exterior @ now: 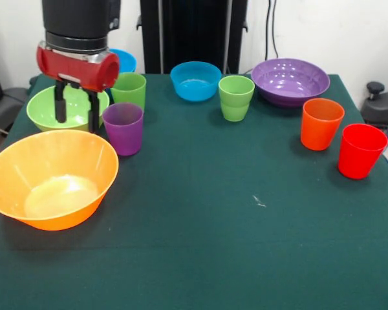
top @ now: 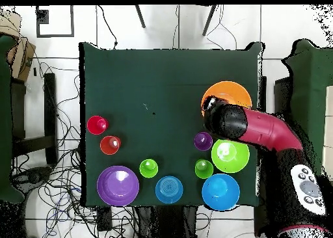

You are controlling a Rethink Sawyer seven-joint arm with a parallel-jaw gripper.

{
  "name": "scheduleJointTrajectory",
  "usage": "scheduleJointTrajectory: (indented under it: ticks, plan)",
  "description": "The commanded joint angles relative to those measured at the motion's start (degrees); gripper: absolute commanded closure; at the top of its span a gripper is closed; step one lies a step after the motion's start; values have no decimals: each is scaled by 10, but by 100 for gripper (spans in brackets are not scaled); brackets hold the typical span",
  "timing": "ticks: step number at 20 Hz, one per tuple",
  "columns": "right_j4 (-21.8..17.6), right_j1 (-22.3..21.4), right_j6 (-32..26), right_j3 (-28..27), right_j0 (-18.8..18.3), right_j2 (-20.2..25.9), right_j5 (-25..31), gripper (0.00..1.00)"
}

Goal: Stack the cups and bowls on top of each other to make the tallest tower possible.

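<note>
Front view: the gripper [exterior: 75, 106] hangs with its two black fingers spread apart and nothing between them, above the edge of the orange bowl and just beside the purple cup [exterior: 123, 128]. Whether the fingertips touch the bowl's rim cannot be told from this angle.

No pieces are stacked. The orange bowl [exterior: 52, 179] sits alone at the near left corner of the green table [exterior: 233, 232]. One lime green cup [exterior: 129, 90] stands behind the purple cup, with the large blue bowl [exterior: 125, 61] partly hidden behind the arm. The smaller blue bowl [exterior: 195, 81], the second lime green cup [exterior: 236, 97] and the purple bowl [exterior: 290, 81] line the far edge. The orange cup [exterior: 321, 123] and red cup [exterior: 361, 150] stand near each other at the right.
</note>
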Motion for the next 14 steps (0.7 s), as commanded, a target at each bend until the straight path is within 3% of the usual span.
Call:
scheduleJointTrajectory:
  ticks: [1,7,14]
  plan:
    - [-20,17,6,15,18,49,-30,0]
    - [-20,17,-5,16,12,54,-31,0]
    - [-42,-17,-6,109,-14,57,-82,0]
